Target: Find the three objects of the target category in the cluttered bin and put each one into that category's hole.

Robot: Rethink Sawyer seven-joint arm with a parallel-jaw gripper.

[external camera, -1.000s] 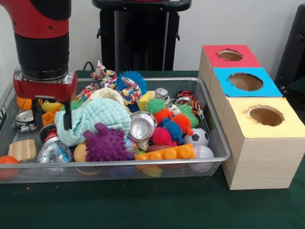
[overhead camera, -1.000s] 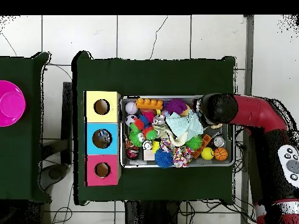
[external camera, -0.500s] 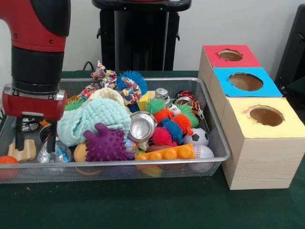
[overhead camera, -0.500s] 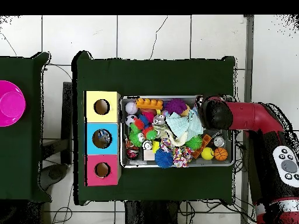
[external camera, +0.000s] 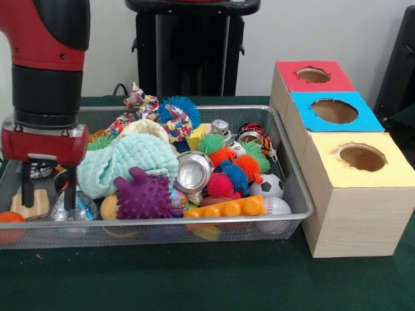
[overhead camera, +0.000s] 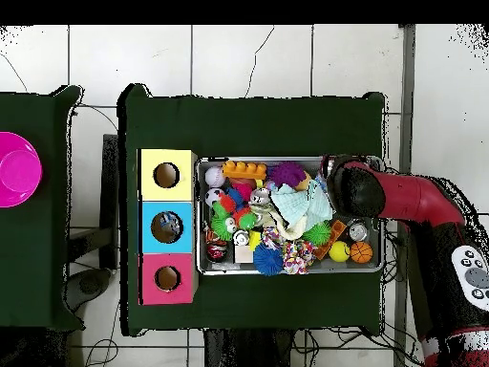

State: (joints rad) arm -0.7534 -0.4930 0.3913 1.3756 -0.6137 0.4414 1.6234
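Note:
The wire-mesh bin (external camera: 194,221) is full of toys; it also shows in the overhead view (overhead camera: 291,271). My gripper (external camera: 48,197) is open and held above the bin's left end in the front view. One finger (external camera: 70,188) hovers above a crinkled clear bottle (external camera: 82,206); the other is by a wooden block (external camera: 32,203). In the overhead view the arm (overhead camera: 355,188) covers the gripper. The blue-topped box's hole (external camera: 334,111) lies right of the bin, between the red and yellow boxes, and shows in the overhead view (overhead camera: 166,226). No other bottle is plainly visible.
A mint cloth (external camera: 130,159), a purple spiky ball (external camera: 144,194), a crushed silver can (external camera: 192,172) and an orange brick (external camera: 227,207) crowd the bin's middle. The red-topped box (external camera: 313,74) and yellow-topped box (external camera: 362,157) flank the blue one. A pink bowl (overhead camera: 14,170) sits on a side table.
My gripper moved from beside the mint cloth towards the bin's front left corner and went lower. It is still moving.

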